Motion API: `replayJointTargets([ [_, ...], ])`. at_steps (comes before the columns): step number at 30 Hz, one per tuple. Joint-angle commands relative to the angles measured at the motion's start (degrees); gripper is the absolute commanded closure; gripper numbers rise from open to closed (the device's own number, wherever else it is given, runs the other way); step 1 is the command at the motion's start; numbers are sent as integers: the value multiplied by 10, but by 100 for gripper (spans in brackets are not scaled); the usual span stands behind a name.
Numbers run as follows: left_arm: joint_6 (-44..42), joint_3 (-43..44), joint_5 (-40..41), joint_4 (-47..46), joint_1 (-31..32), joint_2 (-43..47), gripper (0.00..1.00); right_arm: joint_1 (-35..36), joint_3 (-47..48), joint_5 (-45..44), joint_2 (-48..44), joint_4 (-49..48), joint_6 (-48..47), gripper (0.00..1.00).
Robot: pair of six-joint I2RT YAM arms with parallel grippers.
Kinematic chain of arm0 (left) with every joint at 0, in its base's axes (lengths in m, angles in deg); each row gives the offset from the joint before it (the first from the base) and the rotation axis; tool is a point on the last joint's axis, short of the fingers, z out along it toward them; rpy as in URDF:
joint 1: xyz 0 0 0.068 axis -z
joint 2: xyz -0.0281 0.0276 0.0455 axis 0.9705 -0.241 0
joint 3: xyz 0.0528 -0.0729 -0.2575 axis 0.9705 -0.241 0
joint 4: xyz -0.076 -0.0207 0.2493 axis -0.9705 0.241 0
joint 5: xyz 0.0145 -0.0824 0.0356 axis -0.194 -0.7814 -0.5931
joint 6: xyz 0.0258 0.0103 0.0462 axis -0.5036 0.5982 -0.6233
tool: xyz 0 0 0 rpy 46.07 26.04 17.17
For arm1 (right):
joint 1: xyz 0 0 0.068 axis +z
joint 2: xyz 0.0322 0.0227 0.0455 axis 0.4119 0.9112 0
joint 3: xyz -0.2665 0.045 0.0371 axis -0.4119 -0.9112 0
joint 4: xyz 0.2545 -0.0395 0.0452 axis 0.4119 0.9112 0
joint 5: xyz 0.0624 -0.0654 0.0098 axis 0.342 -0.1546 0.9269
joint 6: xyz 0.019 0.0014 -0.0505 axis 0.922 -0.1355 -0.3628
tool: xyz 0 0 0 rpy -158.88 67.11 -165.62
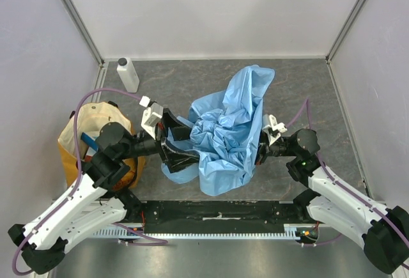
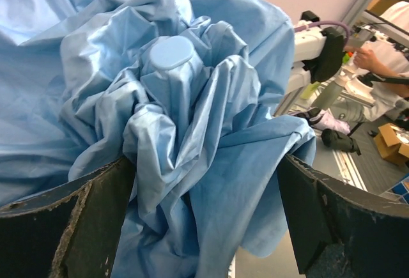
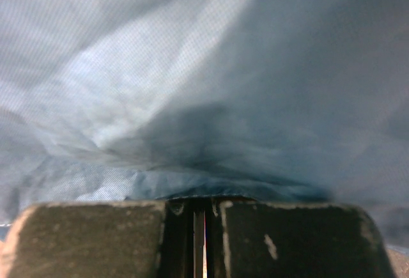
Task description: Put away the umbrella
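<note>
The light sky-blue umbrella (image 1: pixel 227 131) is held collapsed and crumpled in the air, well above the middle of the table, between my two arms. My left gripper (image 1: pixel 182 145) is open at its left side. In the left wrist view the two black fingers (image 2: pixel 64 227) stand wide apart with bunched fabric (image 2: pixel 192 131) and the round blue cap between them, and the gripper's middle (image 2: pixel 204 169) is full of cloth. My right gripper (image 1: pixel 259 147) is at the right side, its tips hidden under the cloth. In the right wrist view it (image 3: pixel 206 202) is shut with the fabric's (image 3: pixel 204 99) edge pinched at its tips.
A yellow-and-cream tote bag (image 1: pixel 83 140) lies at the left, partly under my left arm. A white plastic bottle (image 1: pixel 128 75) stands at the back left corner. Grey table (image 1: pixel 192 80), white walls on three sides, a black rail along the near edge.
</note>
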Motion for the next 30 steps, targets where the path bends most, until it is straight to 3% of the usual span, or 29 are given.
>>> replayJointTargets([
  [1, 50, -8, -68, -125, -1, -7, 4, -1, 33, 7, 1, -40, -6, 100],
  [4, 59, -8, -115, -140, -1, -21, 4, -1, 34, 4, 2, -31, -16, 100],
  [9, 15, -21, -61, -46, -1, 37, 4, -1, 39, 2, 0, -12, -30, 100],
  [16, 110, -13, 44, 6, -1, 65, 3, -2, 43, -66, -7, 29, -59, 100],
  [20, 104, -18, 72, 26, -1, 75, 3, -1, 43, -94, -7, 40, -67, 100],
  [24, 87, -18, 84, 21, -1, 52, 3, -1, 40, -63, 6, -24, -18, 100],
  [30, 75, -1, 90, -26, -1, -2, 3, -1, 42, -43, -4, -12, -22, 100],
])
